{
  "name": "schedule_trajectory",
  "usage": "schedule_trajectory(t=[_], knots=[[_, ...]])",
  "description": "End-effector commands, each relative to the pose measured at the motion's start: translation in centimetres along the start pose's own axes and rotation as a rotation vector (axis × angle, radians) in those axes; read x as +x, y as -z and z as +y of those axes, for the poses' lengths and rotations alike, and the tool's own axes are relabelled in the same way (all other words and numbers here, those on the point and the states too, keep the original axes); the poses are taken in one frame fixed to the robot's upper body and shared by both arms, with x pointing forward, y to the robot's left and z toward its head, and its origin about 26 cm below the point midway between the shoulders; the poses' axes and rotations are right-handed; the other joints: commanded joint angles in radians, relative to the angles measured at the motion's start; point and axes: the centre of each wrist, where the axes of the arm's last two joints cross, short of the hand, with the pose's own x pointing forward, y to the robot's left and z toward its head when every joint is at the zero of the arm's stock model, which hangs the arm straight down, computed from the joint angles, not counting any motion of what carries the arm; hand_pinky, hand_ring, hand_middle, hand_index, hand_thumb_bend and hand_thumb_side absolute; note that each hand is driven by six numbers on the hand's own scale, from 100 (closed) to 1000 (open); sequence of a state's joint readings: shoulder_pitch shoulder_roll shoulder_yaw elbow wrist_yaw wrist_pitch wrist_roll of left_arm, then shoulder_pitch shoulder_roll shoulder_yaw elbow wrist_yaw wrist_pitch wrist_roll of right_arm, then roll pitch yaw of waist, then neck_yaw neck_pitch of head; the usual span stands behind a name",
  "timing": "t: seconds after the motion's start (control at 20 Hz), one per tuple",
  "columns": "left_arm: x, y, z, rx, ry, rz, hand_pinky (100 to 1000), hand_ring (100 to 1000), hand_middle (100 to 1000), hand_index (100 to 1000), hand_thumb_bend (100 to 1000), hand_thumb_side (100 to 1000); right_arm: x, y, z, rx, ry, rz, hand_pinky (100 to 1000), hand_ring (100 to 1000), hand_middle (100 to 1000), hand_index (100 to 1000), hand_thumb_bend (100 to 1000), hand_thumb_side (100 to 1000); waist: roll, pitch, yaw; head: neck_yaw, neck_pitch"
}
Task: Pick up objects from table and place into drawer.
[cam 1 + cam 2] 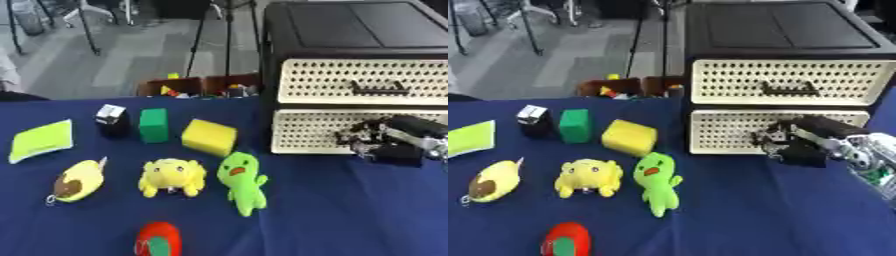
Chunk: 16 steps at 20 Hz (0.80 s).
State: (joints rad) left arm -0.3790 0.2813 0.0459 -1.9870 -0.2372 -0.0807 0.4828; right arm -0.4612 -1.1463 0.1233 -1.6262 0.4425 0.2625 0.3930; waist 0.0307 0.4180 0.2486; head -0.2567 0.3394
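At the right of the frame the right hand (798, 142) reaches in front of the lower drawer (306, 131) of the black cabinet (350, 30), its fingers curled at the perforated front, though whether they grip the handle cannot be told. Left of it on the blue table (350, 210) lie the toys: a green plush (241, 181) with its long axis running up-down and head toward the drawers, a yellow plush (172, 177), a yellow sponge (210, 136), a green block (153, 125) standing upright, and a yellow-green card (41, 140) at far left.
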Motion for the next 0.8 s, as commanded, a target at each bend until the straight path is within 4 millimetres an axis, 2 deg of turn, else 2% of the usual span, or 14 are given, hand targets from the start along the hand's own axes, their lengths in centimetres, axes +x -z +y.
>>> schedule_trajectory(t=[0.05,0.2,0.35,0.4,0.6,0.8], knots=[[0.4,0.4,0.3,-0.001,-0.001,-0.021,461,679,678,875,327,838,-0.5,-0.1,-0.8,-0.022,-0.011,0.014,334,698,832,958,100,1000,0.002,-0.019,-0.002,-0.001,-0.014],[0.3,0.3,0.4,0.003,0.007,-0.018,462,680,680,876,329,840,0.9,-0.9,-0.7,0.004,0.011,-0.068,323,670,798,932,100,1000,0.01,-0.025,-0.018,0.017,-0.001],[0.1,0.4,0.9,0.022,0.037,-0.02,465,680,681,877,333,840,4.1,-4.2,-1.3,-0.038,0.008,-0.222,290,587,717,873,100,1000,0.018,-0.034,-0.043,0.069,0.022],[0.1,0.4,1.1,0.029,0.047,-0.019,465,680,682,877,334,841,4.5,-5.0,-1.3,-0.061,0.002,-0.256,283,565,701,861,100,1000,0.019,-0.037,-0.049,0.085,0.028],[-0.1,0.3,1.4,0.048,0.071,-0.015,467,681,682,876,335,840,3.6,-6.1,-1.0,-0.229,-0.023,-0.349,277,542,688,852,100,1000,0.022,-0.049,-0.074,0.132,0.05],[-0.1,0.3,1.2,0.05,0.064,-0.017,468,682,683,876,335,840,2.9,-6.4,-0.4,-0.388,-0.049,-0.372,315,564,691,847,100,1000,0.025,-0.059,-0.088,0.145,0.066]])
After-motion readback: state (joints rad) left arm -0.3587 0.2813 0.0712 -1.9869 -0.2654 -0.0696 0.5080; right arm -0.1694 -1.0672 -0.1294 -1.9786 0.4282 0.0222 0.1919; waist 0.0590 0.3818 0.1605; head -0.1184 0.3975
